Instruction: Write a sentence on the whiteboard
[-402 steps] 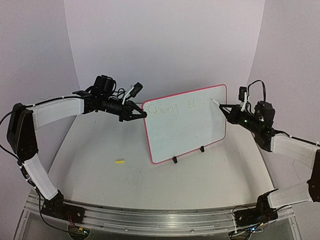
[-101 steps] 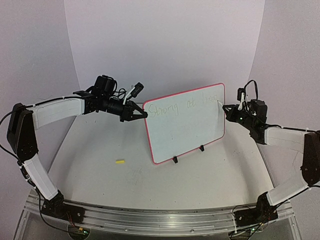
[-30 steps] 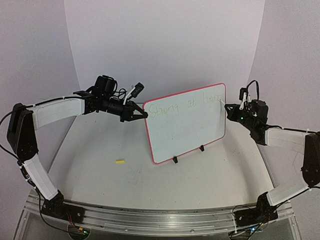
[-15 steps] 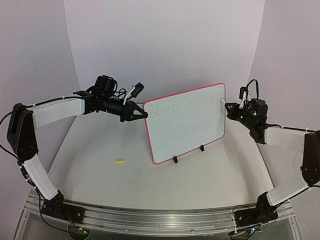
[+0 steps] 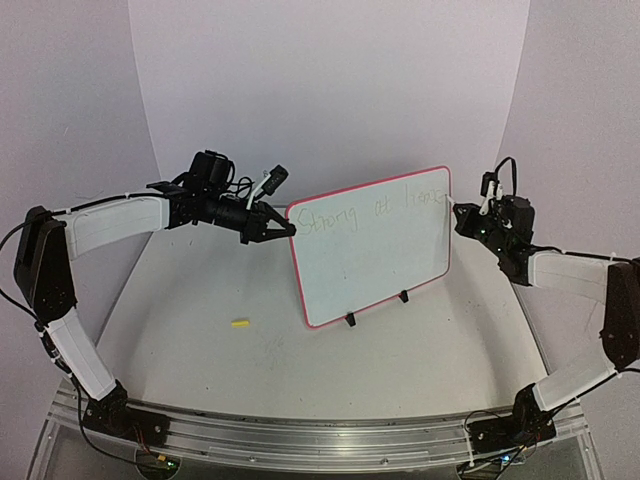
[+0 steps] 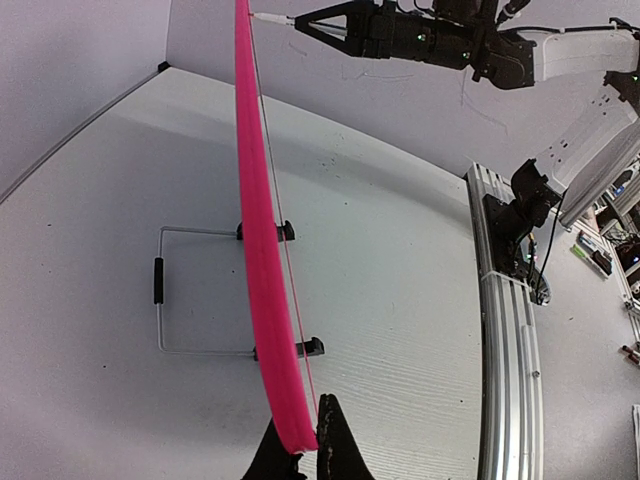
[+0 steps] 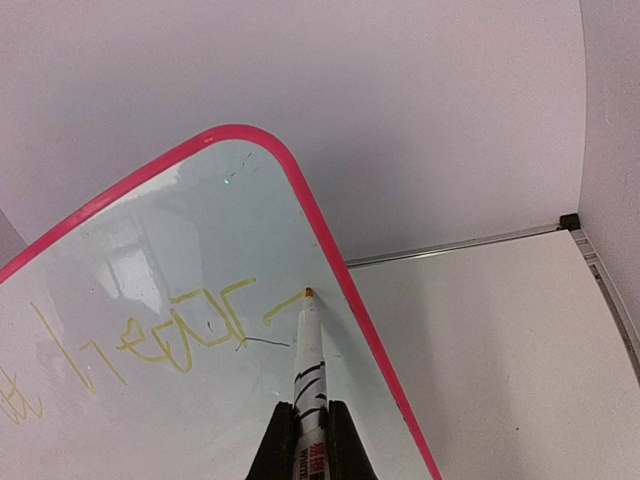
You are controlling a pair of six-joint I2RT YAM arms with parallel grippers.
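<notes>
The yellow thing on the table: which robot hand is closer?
Left. The left gripper clamps the whiteboard's edge behind the yellow piece; the right gripper is at the board's far side.

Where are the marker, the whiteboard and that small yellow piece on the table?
marker [image 7: 310, 348]: right wrist view, on the white barrel just below the tip.
whiteboard [image 5: 375, 265]: top external view, on the blank middle of its face.
small yellow piece [image 5: 239, 324]: top external view, on its middle.
</notes>
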